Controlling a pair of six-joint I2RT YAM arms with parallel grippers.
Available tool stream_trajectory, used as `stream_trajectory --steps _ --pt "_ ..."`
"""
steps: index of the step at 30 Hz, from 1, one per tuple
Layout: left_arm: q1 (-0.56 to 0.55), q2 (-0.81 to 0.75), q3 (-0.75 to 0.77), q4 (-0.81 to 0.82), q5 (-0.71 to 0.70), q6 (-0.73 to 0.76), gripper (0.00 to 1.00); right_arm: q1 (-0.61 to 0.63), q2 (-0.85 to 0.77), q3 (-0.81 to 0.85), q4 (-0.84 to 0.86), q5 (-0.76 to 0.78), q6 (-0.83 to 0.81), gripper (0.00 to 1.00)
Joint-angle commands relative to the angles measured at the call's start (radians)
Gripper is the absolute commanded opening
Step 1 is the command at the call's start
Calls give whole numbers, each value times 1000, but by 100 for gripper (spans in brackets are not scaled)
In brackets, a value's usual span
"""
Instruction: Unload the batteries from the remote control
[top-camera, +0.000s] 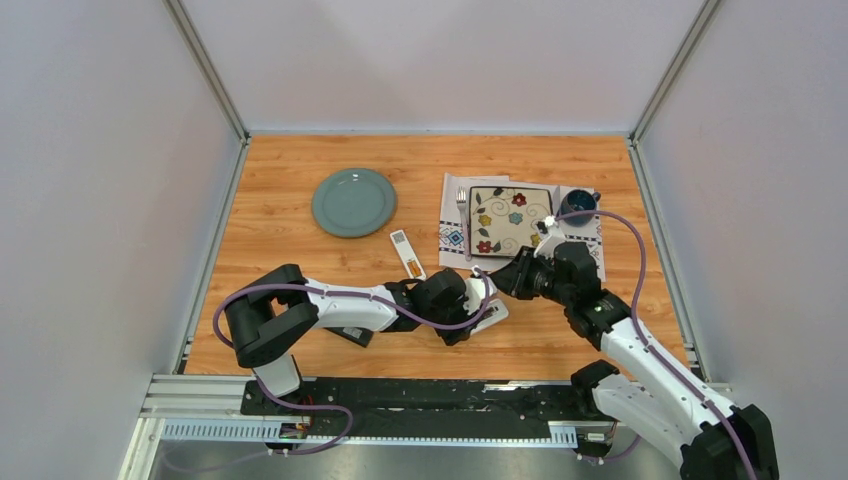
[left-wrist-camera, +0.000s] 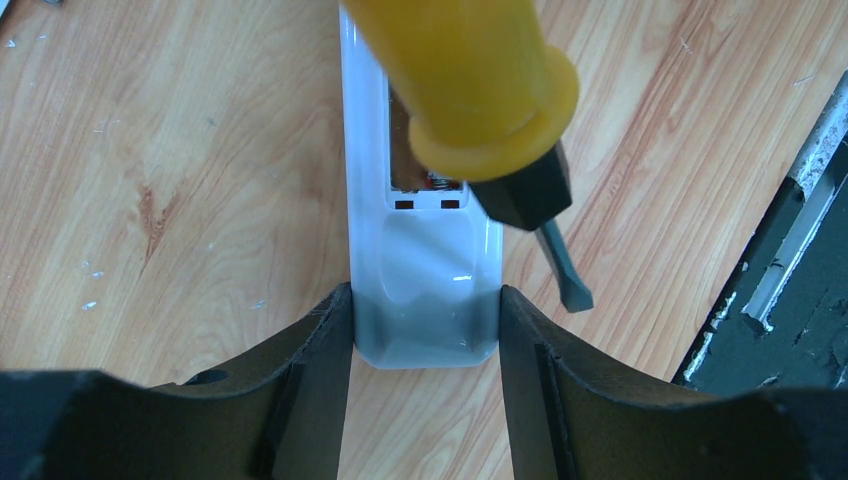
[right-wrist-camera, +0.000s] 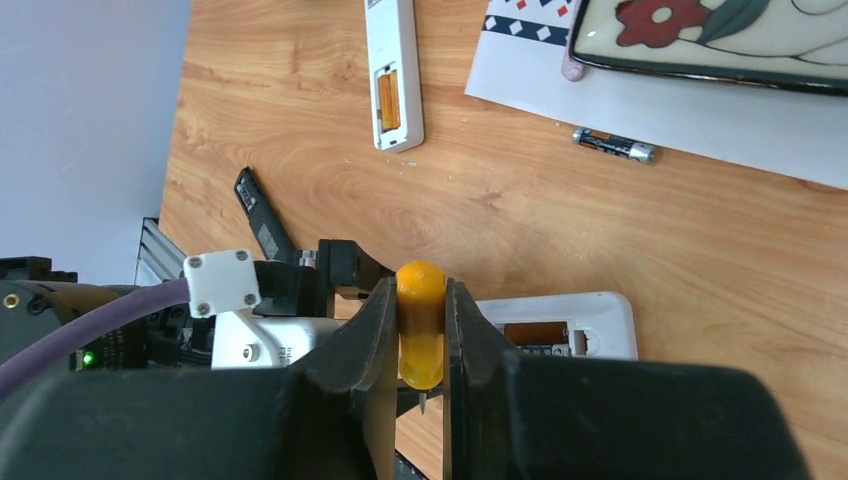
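My left gripper (left-wrist-camera: 425, 310) is shut on the near end of a white remote control (left-wrist-camera: 425, 250) lying on the wooden table. Its battery bay is open, with a dark battery (left-wrist-camera: 405, 150) still inside. My right gripper (right-wrist-camera: 421, 300) is shut on the orange handle of a screwdriver (right-wrist-camera: 420, 335). The screwdriver's dark blade (left-wrist-camera: 568, 285) points down beside the remote's right edge, just clear of the table. A dark battery (right-wrist-camera: 614, 145) lies loose beside the white placemat. From above, both grippers meet at the remote (top-camera: 492, 314).
A second white remote (top-camera: 407, 253) holding a gold battery lies left of the placemat (top-camera: 452, 235). A floral square plate (top-camera: 510, 220), a fork (top-camera: 463, 212) and a blue cup (top-camera: 578, 205) are on the mat. A green plate (top-camera: 353, 201) sits back left. A black cover (right-wrist-camera: 258, 215) lies near the left arm.
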Motion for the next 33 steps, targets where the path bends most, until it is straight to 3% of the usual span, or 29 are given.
stream_trajectory --steps 1,9,11,12,13,15,18,24,33 --pt "-3 61 -29 -112 38 -35 0 -27 -19 13 -24 -5 11 0" --pt "-3 40 -25 -147 -25 -31 1 -81 -24 63 -84 39 -64 0" --pt "-5 20 -23 -178 -62 -17 16 -90 -21 77 -95 40 -75 0" --pt "-5 13 -22 -192 -72 -2 36 -98 -19 82 -98 41 -84 0" --pt "-5 -2 -19 -199 -83 3 44 -101 -18 85 -102 43 -88 0" --pt "-5 -14 -16 -224 -105 23 56 -105 -13 94 -102 44 -98 0" --pt "-5 -26 -8 -252 -178 20 65 -110 -10 108 -104 47 -110 0" --pt "-5 -16 7 -273 -233 18 72 -113 -5 122 -110 55 -125 0" --pt "0 -16 12 -288 -323 -2 69 -113 27 129 -104 50 -147 0"
